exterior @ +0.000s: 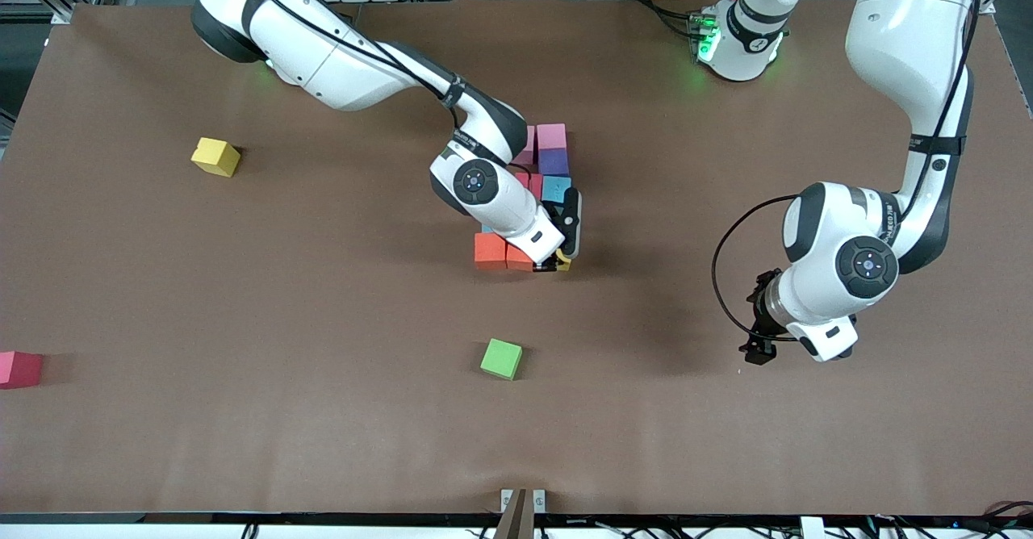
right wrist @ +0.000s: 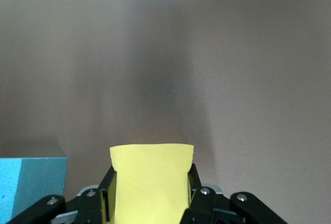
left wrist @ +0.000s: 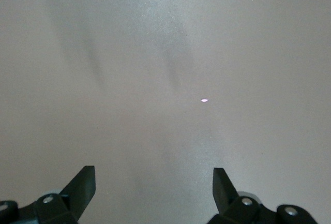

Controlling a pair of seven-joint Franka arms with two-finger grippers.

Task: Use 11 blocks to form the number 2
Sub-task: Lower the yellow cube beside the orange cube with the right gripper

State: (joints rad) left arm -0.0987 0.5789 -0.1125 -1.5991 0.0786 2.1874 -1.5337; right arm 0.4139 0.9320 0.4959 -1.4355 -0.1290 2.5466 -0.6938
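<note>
The right gripper [exterior: 557, 265] is clamped on a yellow cube [right wrist: 151, 182] — matte foam, square-edged — at the near end of the half-built number 2 [exterior: 533, 200], just beside the two orange cubes [exterior: 502, 251] of its nearest row. A light blue cube [right wrist: 31, 185] sits close by in the right wrist view. Farther up the figure stand a pink cube [exterior: 551, 135] and a purple cube [exterior: 554, 161] (much of the middle is hidden by the arm). The left gripper [left wrist: 153, 193] waits with fingers spread wide over bare brown table [exterior: 726, 458] toward the left arm's end. Loose cubes lie well apart: another yellow block [exterior: 215, 156], a green cube [exterior: 501, 358], and a red cube [exterior: 20, 368] at the table's edge.
</note>
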